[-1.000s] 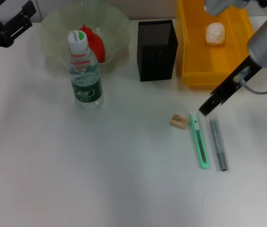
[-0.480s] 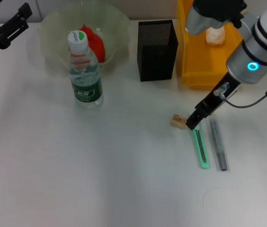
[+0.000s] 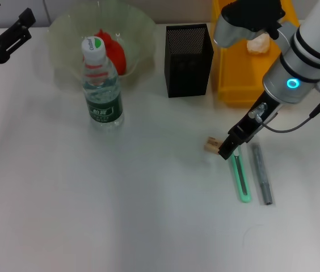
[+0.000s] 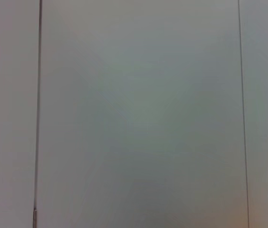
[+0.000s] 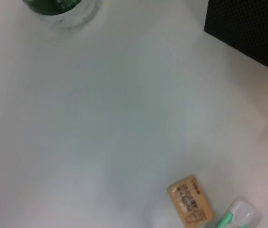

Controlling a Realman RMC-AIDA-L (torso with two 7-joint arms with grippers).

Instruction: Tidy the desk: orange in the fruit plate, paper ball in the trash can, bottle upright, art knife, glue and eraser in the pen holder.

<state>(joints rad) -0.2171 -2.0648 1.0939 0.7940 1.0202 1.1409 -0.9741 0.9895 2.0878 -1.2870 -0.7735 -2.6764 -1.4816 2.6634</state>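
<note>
Right gripper (image 3: 228,149) low over art knife (image 3: 240,177) tip beside eraser (image 3: 212,145); finger spread impossible to tell. Eraser's printed face clearly visible only from right wrist. Left gripper (image 3: 4,35) parked far corner, open.

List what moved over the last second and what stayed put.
The right claw came down and toward the robot, onto the white tip of the art knife beside the eraser; nothing visibly gripped. The left claw drifted slightly outward. Knife, eraser, glue, bottle unmoved.
</note>
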